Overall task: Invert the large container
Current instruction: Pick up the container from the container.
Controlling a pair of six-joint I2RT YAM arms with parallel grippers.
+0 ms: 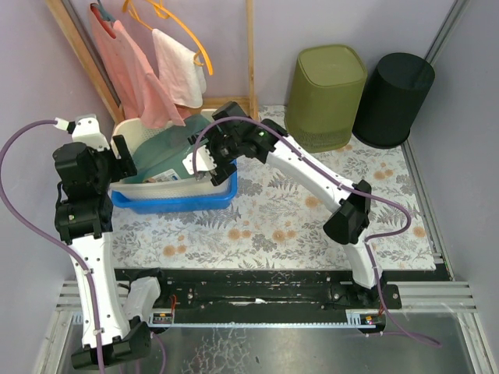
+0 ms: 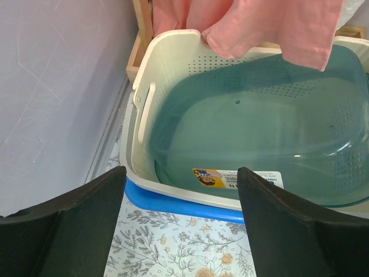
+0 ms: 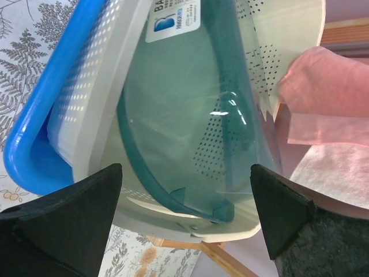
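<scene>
We see the large container (image 1: pixel 168 185), nested in a blue tub (image 1: pixel 175 204) at far-left of table (image 1: pixel 312 234), long axis running L-to-R btwn left gripper (image 1: pixel 123 162) and right gripper (image 1: pixel 212 160), both jaws wide, empty, one per short end.

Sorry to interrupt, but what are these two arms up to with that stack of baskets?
Each arm is at one end of a teal tub nested inside a white perforated basket, itself in a blue basket. The left gripper and right gripper are both open, gripping nothing. The white and blue baskets open upward, so neither is flipped yet. A pink garment hangs over the far rim.
</scene>
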